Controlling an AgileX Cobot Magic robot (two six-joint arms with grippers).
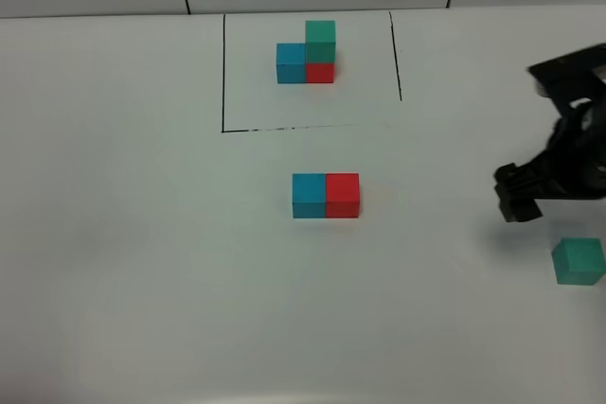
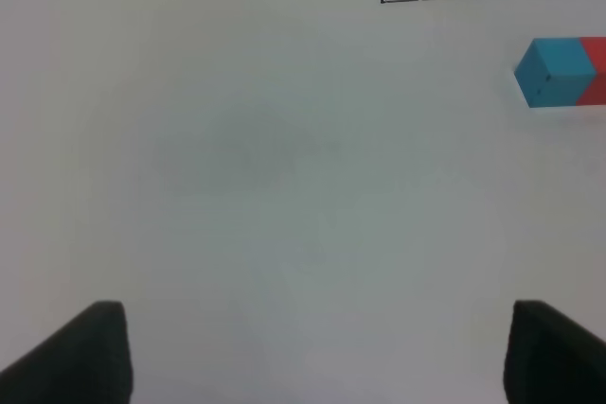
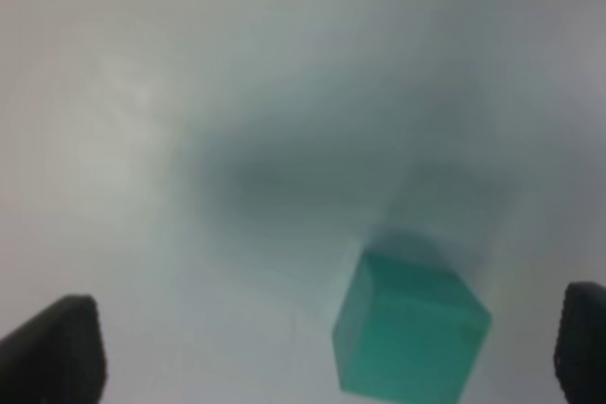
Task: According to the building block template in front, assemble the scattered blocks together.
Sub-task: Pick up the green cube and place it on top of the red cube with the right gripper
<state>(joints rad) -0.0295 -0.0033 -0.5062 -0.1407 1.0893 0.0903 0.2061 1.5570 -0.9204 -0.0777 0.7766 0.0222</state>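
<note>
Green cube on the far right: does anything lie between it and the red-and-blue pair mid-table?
Nothing. In the high view, only bare table separates the green cube from the pair.

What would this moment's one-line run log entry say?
right gripper: open, by green block, ungripped | left gripper: open, empty | blue block, red block: touching | template: green atop red, blue beside

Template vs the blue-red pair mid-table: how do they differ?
The template has three blocks, with its green block stacked on top. The pair has two, with nothing on top. The template stands inside the black outline. The pair lies outside it, nearer the camera. Shared: in the high view, blue sits left of red, touching. The loose green block lies far right, apart from both.
</note>
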